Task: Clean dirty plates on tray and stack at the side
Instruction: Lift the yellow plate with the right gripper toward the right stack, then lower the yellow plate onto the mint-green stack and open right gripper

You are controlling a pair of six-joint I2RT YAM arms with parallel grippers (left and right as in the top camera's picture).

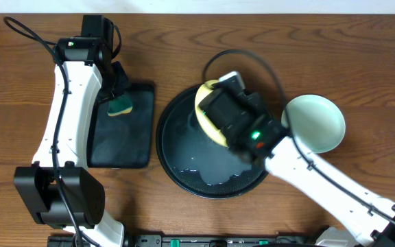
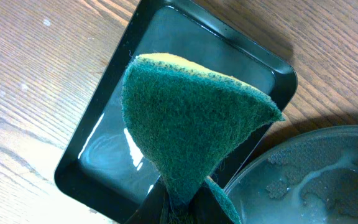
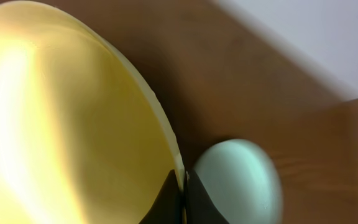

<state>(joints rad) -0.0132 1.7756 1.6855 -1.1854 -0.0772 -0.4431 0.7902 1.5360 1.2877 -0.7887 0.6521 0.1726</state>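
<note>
My right gripper (image 3: 183, 180) is shut on the rim of the pale yellow plate (image 3: 61, 118) and holds it tilted over the large round black tray (image 1: 177, 161); in the overhead view the yellow plate (image 1: 206, 103) sits at the tray's back edge, half hidden by my arm. A mint plate (image 1: 315, 122) lies on the table right of the tray and also shows in the right wrist view (image 3: 235, 180). My left gripper (image 2: 185, 208) is shut on the green sponge (image 2: 194, 118), held over the rectangular black tray (image 2: 98, 155). No third plate shows.
The round tray's floor holds wet, foamy water (image 1: 211, 171). The rectangular tray (image 1: 125, 144) lies left of the round tray, almost touching it. Wood tabletop (image 1: 362, 62) surrounds both.
</note>
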